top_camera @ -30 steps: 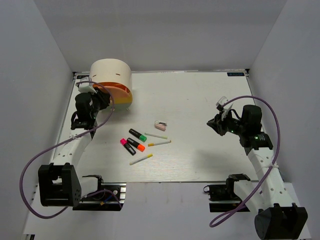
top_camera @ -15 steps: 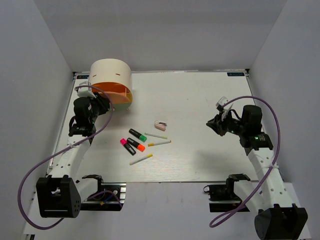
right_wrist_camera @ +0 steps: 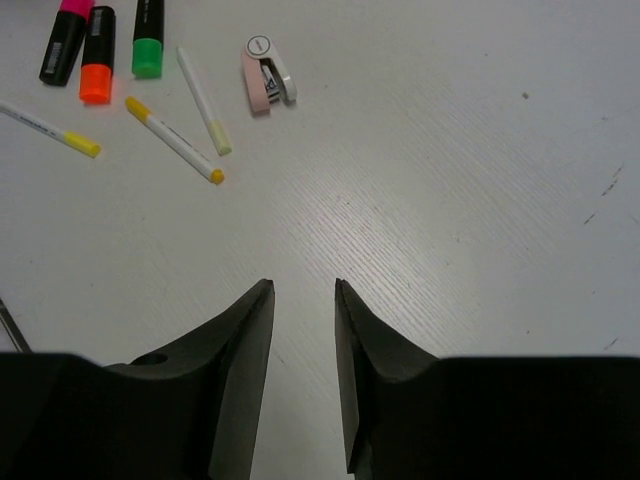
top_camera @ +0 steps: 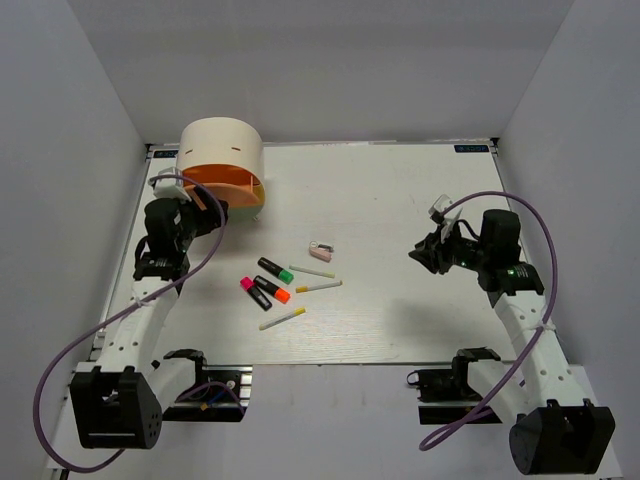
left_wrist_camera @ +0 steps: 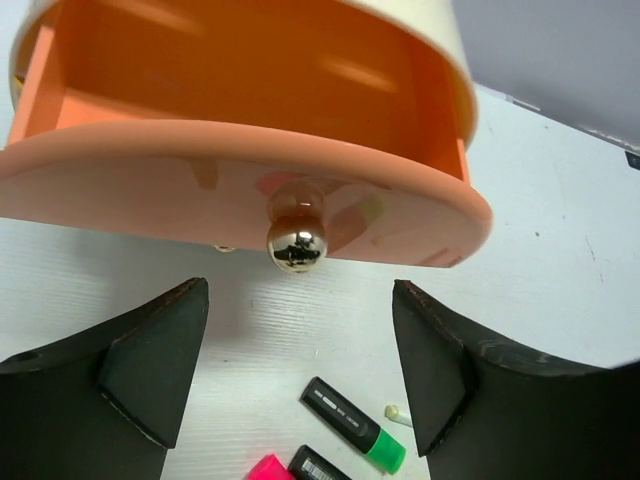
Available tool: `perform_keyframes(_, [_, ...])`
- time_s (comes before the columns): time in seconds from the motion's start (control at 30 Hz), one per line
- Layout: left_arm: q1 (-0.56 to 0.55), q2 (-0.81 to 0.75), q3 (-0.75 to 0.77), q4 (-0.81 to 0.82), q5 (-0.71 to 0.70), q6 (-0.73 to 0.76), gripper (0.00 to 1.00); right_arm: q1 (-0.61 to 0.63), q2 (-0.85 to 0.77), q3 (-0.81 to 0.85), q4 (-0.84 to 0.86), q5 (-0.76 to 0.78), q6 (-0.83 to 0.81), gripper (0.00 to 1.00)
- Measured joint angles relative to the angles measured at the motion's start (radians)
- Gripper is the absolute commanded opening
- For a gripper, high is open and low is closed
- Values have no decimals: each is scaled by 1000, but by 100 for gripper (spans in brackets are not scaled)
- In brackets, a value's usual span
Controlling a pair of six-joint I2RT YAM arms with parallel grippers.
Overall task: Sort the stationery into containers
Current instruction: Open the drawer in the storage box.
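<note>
The cream drum-shaped container [top_camera: 222,150] stands at the far left with its orange drawer [left_wrist_camera: 240,180] pulled out. My left gripper [left_wrist_camera: 300,290] is open just in front of the drawer's shiny knob [left_wrist_camera: 297,238], touching nothing. Mid-table lie the green [top_camera: 275,269], orange [top_camera: 270,290] and pink [top_camera: 254,292] highlighters, three thin sticks [top_camera: 318,287] and a pinkish stapler. My right gripper [right_wrist_camera: 303,285] hovers at the right with a narrow gap between its jaws, open and empty. Its view shows the stapler and sticks [right_wrist_camera: 172,140] ahead.
White walls close in the table [top_camera: 400,200] at the back and on both sides. The purple cables [top_camera: 100,310] loop beside each arm. The stationery lies between the two arms, nearer the left one.
The drawer has slid out of the drum. My left gripper has let go of the knob and opened wide. The right gripper's jaws have parted a little.
</note>
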Motion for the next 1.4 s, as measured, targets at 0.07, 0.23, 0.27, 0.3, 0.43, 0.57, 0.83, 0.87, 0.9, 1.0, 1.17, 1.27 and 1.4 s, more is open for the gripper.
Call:
perform_keyframes(0.07, [0, -26, 0, -10, 2, 6, 88, 0, 16, 0, -15, -8, -16, 40])
perform_keyframes(0.23, [0, -58, 3, -21, 10, 16, 88, 0, 39, 0, -38, -33, -46, 41])
perform_keyframes(0.27, [0, -54, 4, -22, 11, 18, 88, 0, 40, 0, -41, -35, -48, 41])
perform_keyframes(0.3, [0, -50, 5, -22, 14, 19, 84, 0, 41, 1, -47, -36, -51, 41])
perform_keyframes(0.43, [0, -42, 5, -35, 31, 22, 75, 0, 41, 2, -58, -43, -63, 41])
perform_keyframes(0.57, [0, -53, 5, -52, 37, 26, 72, 0, 41, 3, -58, -49, -67, 41])
perform_keyframes(0.83, [0, -89, 5, -85, 39, 29, 71, 0, 41, 5, -59, -54, -71, 42])
perform_keyframes(0.87, [0, -93, 5, -89, 39, 30, 71, 0, 41, 5, -60, -54, -71, 42])
perform_keyframes(0.9, [0, -97, 5, -93, 39, 30, 71, 0, 41, 5, -60, -55, -71, 42])
perform_keyframes(1.0, [0, -112, 5, -107, 39, 32, 71, 0, 42, 5, -66, -60, -75, 42])
perform_keyframes(1.17, [0, -151, -2, -140, 53, 33, 70, 1, 44, 5, -85, -78, -98, 42])
perform_keyframes(1.27, [0, -188, -14, -166, 72, 33, 71, 6, 50, 5, -99, -109, -142, 44])
perform_keyframes(1.4, [0, -267, -47, -212, 108, 35, 84, 42, 79, 10, -118, -153, -201, 46])
